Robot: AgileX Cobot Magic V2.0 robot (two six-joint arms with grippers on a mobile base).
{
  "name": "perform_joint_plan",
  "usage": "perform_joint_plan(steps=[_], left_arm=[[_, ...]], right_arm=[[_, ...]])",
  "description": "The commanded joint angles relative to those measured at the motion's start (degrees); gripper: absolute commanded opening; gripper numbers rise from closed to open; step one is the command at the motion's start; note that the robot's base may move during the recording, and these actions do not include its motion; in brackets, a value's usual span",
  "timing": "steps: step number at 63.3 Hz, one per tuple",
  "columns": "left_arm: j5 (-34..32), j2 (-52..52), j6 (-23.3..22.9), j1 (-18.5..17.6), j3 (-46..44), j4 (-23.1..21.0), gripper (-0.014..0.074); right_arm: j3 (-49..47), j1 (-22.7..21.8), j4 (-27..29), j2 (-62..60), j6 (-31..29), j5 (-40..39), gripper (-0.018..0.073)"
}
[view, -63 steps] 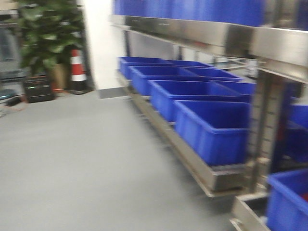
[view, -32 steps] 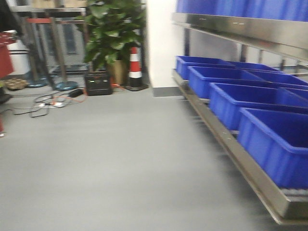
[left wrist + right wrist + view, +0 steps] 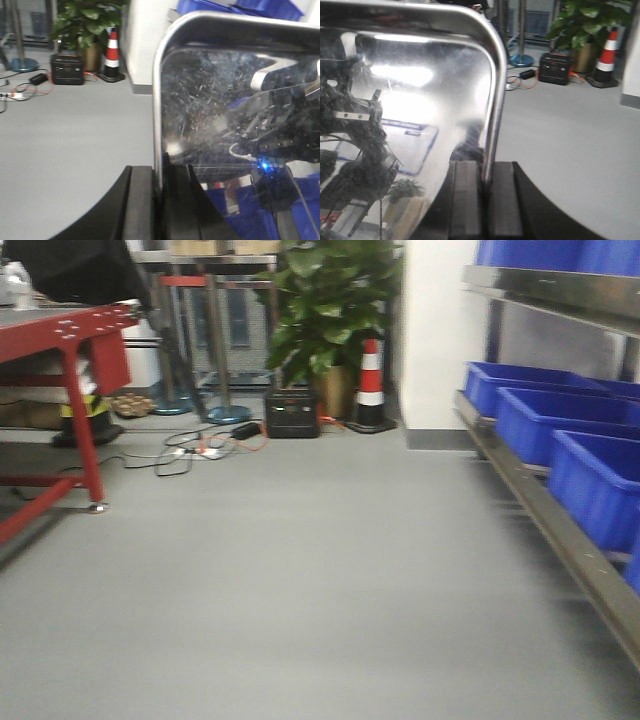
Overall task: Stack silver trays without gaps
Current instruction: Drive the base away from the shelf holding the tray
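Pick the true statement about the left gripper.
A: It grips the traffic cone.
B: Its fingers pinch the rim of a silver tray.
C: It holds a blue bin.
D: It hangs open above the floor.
B: the left wrist view shows the left gripper with its fingers closed on the rim of the silver tray.

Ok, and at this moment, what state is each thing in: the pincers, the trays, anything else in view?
Left pincer: shut on the rim of a silver tray.
Right pincer: shut on a silver tray rim; same tray or another, cannot tell.
Blue bins: upright, sitting in a row on the steel rack.
Traffic cone: standing upright on the floor.
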Motion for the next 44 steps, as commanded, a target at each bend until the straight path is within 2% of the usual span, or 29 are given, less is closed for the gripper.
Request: perform_joint_plan(steps=[1,44], left_arm=[[-2.9,-0.8,-0.2,-0.2,-0.5,0.0,-0.0016],[-2.9,-0.8,-0.2,-0.2,-0.5,0.0,-0.0016]], right_arm=[[-0.4,-0.2,-2.2,-0.7,-0.8,-0.8,-0.0080],[-0.4,-0.2,-2.2,-0.7,-0.8,-0.8,-0.0080]])
